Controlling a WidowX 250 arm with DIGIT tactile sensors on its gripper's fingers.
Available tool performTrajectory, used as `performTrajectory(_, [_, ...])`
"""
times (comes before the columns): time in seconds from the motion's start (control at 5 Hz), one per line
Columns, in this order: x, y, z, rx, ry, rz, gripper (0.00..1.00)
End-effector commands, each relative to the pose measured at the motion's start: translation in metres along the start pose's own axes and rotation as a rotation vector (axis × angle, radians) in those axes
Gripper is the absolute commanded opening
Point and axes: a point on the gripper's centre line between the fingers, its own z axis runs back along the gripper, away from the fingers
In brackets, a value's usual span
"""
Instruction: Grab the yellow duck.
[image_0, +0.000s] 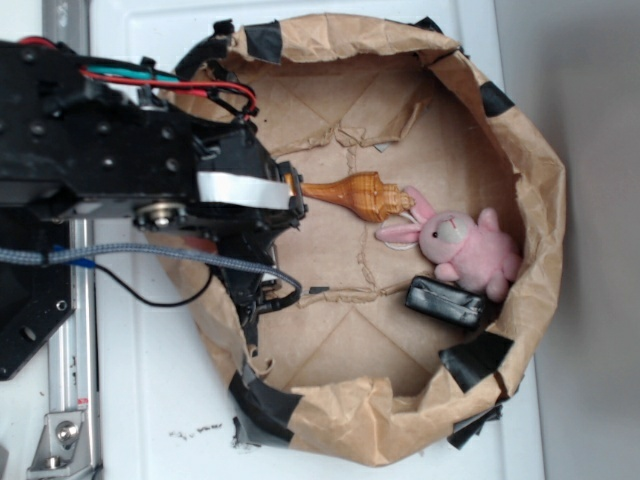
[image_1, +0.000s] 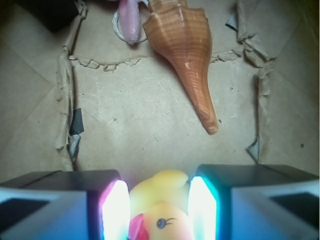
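Just short of the shell's (image_1: 185, 55) tip, fingers (image_1: 116, 210) clamp the duck (image_1: 159, 200) sideways so it can't slip.

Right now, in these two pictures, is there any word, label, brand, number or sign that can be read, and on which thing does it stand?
None: no readable text in either view.
Conch shell, pink plush bunny, yellow duck between the fingers of the gripper: no writing.
Small black box: no label that can be made out.
Paper-lined bin and its black tape: no print visible.
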Motion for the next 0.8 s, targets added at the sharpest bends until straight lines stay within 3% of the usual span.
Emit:
performTrajectory(0.0, [0.038, 0.005, 0.058, -0.018, -0.144, 0.055, 0.0])
performTrajectory(0.2, [0.074, -0.008, 0.1, 0.03, -0.114, 0.049, 0.0])
performTrajectory(0.4, [0.085, -0.012, 0.111, 0.067, -0.079, 0.046, 0.0])
performTrajectory(0.6, [0.079, -0.013, 0.113, 0.059, -0.012, 0.049, 0.0])
